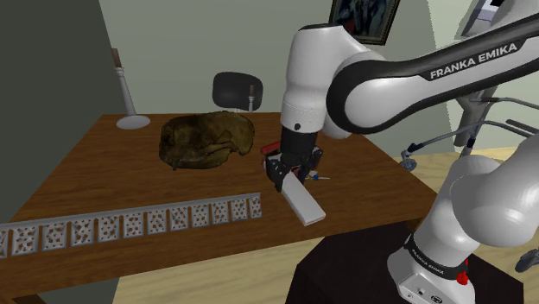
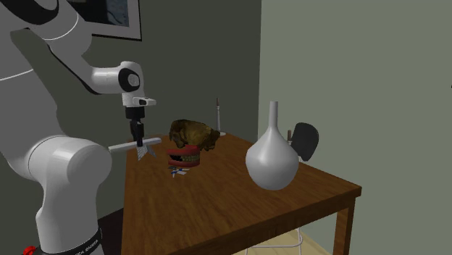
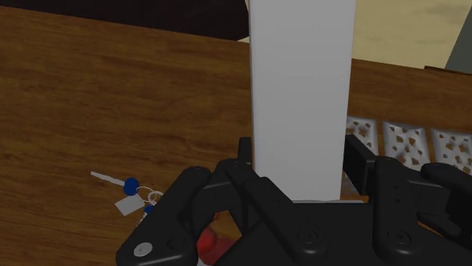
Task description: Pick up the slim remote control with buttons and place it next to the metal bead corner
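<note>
Gripping the plain white slim remote (image 1: 302, 204) by one end, my gripper (image 1: 288, 175) is clamped on it over the wooden counter (image 1: 86, 168) — the remote juts out past my fingers, near one end of the perforated metal strip (image 1: 129, 226), not touching it.

The tool (image 3: 301, 160) hides one end of the white remote (image 3: 302, 75).

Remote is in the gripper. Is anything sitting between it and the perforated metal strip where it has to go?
Nothing visible does. The gripper clasps the white remote above the table; only bare wood lies between it and the perforated strip. The keys and the brown lump sit off that path.
</note>
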